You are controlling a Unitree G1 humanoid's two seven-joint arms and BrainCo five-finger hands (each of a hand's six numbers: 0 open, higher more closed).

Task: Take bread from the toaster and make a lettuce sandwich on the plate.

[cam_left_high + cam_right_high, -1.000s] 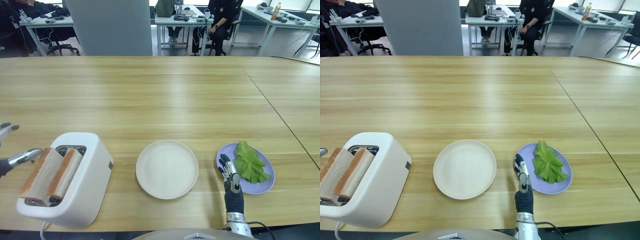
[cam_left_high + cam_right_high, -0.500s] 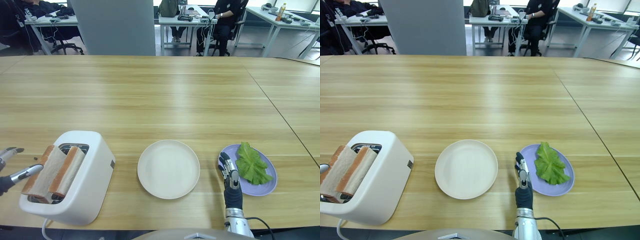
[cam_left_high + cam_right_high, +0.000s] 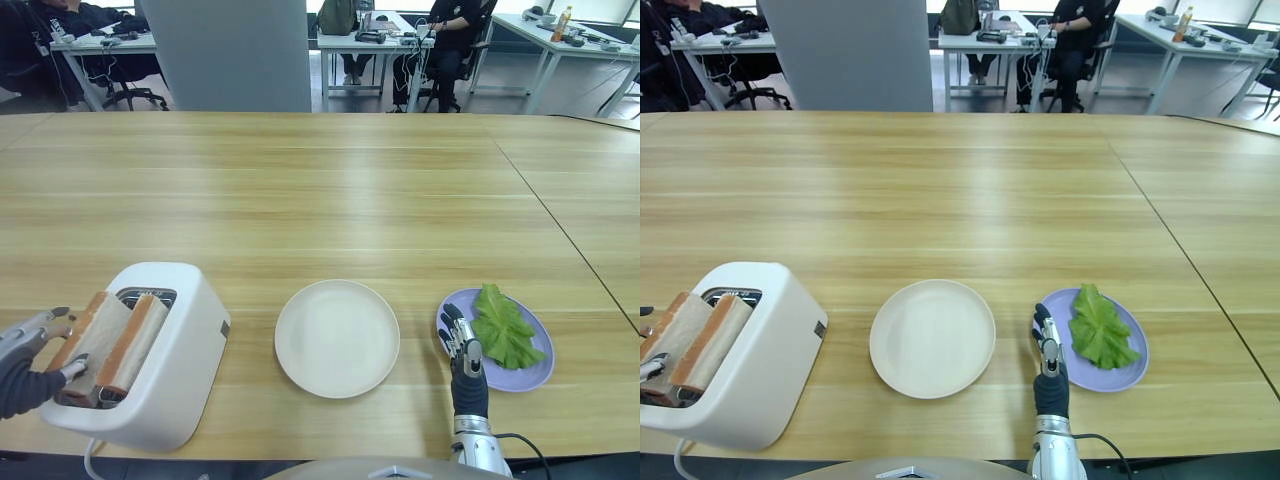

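Note:
A white toaster [image 3: 165,385] stands at the front left with two bread slices [image 3: 128,342] sticking up from its slots. My left hand [image 3: 32,358] is at the toaster's left side, fingers spread, with a fingertip and the thumb touching the left slice [image 3: 98,336]. A bare cream plate [image 3: 337,338] lies in the front middle. To its right, a purple plate [image 3: 524,376] carries a lettuce leaf [image 3: 505,326]. My right hand [image 3: 463,350] is held level at the purple plate's left rim, fingers straight, holding nothing.
The toaster's cord [image 3: 88,461] hangs off the near table edge. A seam [image 3: 560,225] splits the wooden tabletop on the right. Beyond the table's far edge are a grey partition [image 3: 235,55], desks and office chairs.
My left hand has moved right, in to the toaster, and now touches the left bread slice. The right hand has stayed beside the purple plate.

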